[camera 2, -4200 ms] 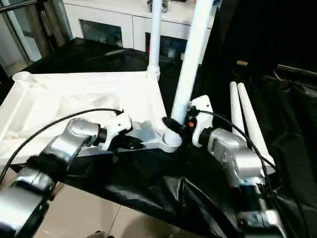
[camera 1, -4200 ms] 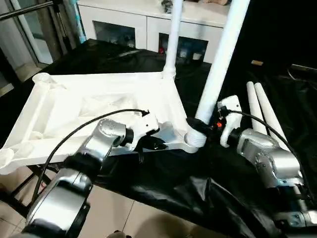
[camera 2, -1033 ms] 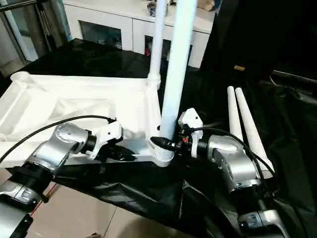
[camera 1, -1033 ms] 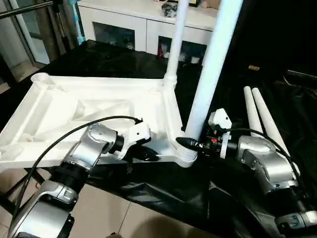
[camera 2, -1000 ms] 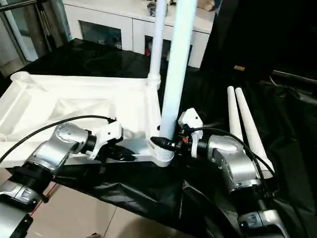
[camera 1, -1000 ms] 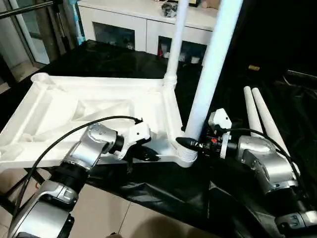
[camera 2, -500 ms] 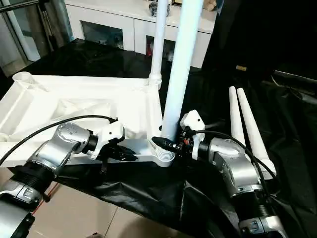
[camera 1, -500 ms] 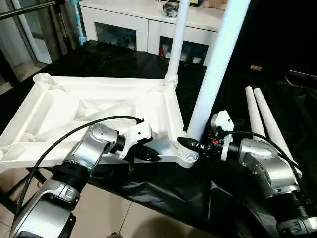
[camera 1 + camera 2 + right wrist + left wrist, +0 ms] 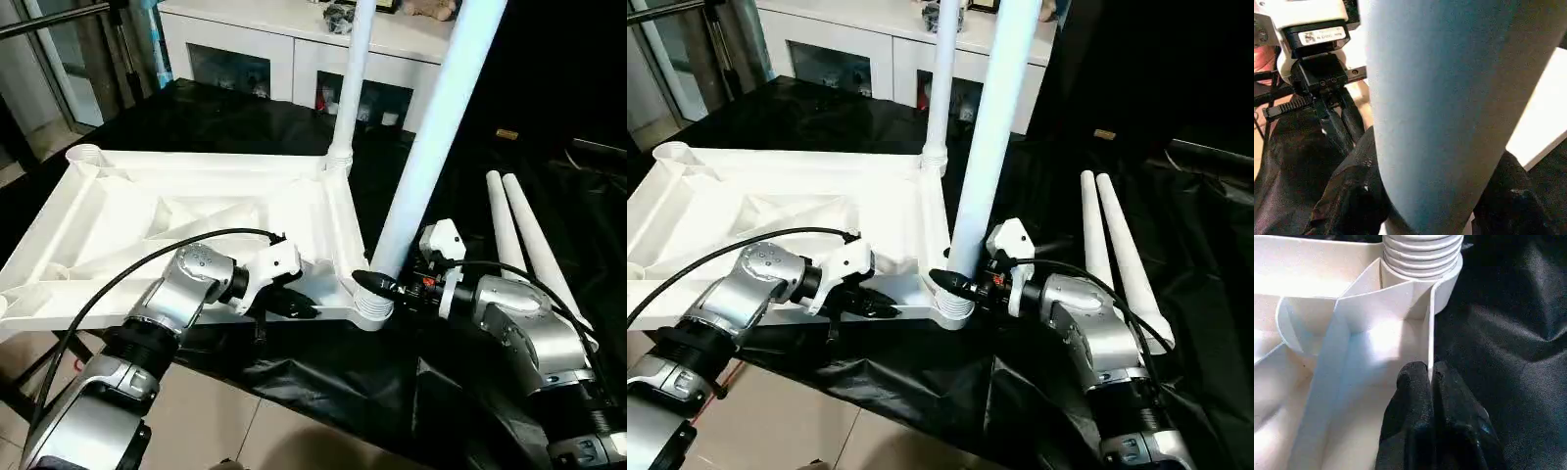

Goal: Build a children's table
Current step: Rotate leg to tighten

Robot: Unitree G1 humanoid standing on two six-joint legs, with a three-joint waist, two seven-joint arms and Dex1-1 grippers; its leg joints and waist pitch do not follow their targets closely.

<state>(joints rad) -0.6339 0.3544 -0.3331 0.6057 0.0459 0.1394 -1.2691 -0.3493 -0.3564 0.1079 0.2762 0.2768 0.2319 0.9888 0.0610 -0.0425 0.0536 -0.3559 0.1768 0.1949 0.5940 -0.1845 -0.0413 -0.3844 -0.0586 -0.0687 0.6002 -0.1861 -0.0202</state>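
You're pinching the tabletop rim with the left fingers, bracing it upside down on the draped desk, while the right fingers are clamping the near-corner leg low, likely seating it; two legs are lying alongside.

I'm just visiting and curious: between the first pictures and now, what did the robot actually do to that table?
The right gripper turned a little on the near leg, its fingers now nearly level, still clamped near its base. The leg's lean wavered meanwhile. The left gripper stayed pinched on the tabletop's rim; the far leg and two spare legs kept their places.
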